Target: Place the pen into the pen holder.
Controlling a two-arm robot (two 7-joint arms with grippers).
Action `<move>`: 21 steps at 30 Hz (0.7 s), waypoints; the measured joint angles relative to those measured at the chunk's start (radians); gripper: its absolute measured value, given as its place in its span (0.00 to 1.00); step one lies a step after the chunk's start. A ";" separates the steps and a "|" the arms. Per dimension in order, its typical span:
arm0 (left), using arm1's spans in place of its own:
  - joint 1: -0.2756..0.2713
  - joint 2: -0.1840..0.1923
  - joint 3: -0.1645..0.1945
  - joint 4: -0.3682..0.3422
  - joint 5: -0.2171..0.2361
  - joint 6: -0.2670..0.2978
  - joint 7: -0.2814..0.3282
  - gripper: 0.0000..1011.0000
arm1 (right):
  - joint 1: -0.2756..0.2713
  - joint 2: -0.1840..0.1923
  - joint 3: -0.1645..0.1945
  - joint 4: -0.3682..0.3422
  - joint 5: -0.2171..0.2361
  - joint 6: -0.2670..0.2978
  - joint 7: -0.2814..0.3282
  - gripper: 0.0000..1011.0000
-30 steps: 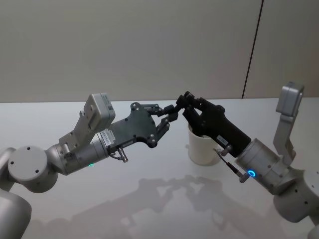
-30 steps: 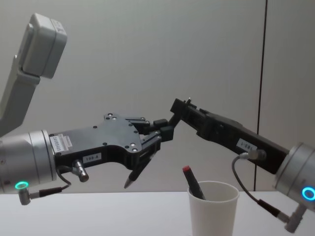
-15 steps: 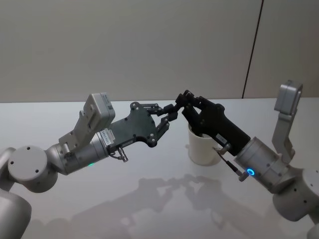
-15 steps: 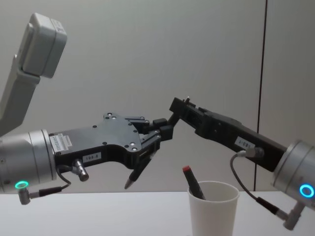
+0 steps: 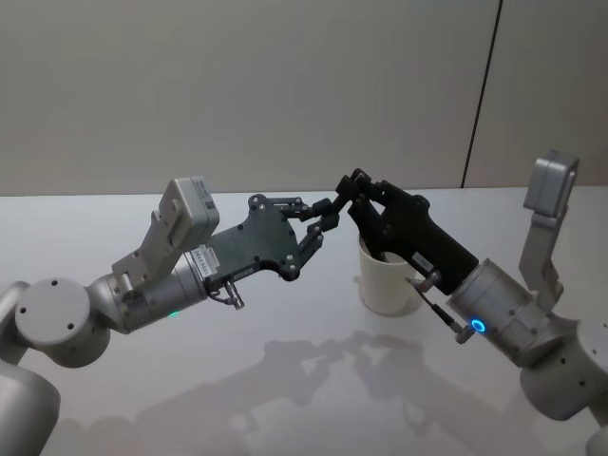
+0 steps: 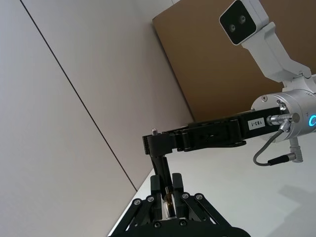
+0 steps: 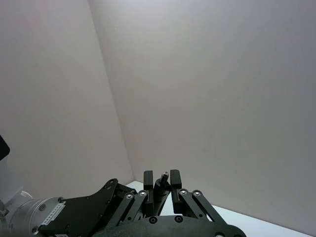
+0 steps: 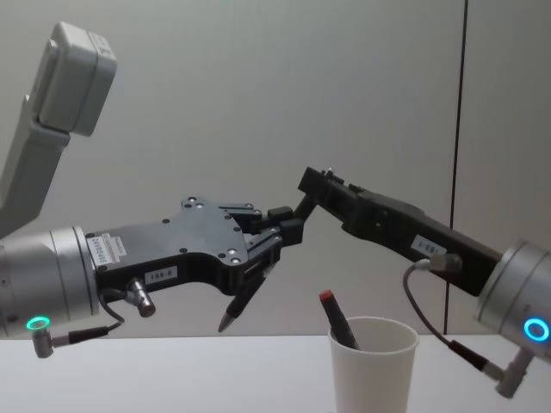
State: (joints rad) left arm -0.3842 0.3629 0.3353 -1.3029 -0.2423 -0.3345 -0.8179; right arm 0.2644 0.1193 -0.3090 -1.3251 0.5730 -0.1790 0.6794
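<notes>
A dark pen (image 8: pixel 245 298) hangs slanted in the air, tip down, with my left gripper (image 8: pixel 284 225) shut on its upper part. My right gripper (image 8: pixel 303 200) reaches in from the right and its fingers close on the pen's top end (image 7: pixel 163 178). Both grippers meet above and left of the pen holder (image 8: pixel 373 366), a white paper cup standing on the table. In the head view the left gripper (image 5: pixel 323 220) and right gripper (image 5: pixel 344 195) touch tip to tip beside the pen holder (image 5: pixel 385 282). The right arm hides part of the cup's rim there.
A red-capped pen (image 8: pixel 334 317) leans inside the cup. The pale table (image 5: pixel 285 380) stretches around both arms. A plain wall with a dark vertical seam (image 5: pixel 480 95) stands behind.
The right arm's body has shifted slightly up and to the left while its fingertips stay at the pen's top. The left arm and pen have not moved.
</notes>
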 joint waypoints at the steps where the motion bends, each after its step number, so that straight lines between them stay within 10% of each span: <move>1: 0.000 0.000 0.000 0.000 0.000 0.000 0.000 0.14 | 0.000 0.000 0.000 0.000 0.000 0.000 0.000 0.18; 21: 0.000 0.000 0.000 0.000 0.001 0.000 -0.003 0.68 | 0.003 0.002 -0.004 -0.003 0.013 -0.010 -0.003 0.18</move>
State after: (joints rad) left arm -0.3841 0.3629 0.3356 -1.3027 -0.2410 -0.3344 -0.8207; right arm 0.2671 0.1215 -0.3130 -1.3282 0.5860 -0.1893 0.6762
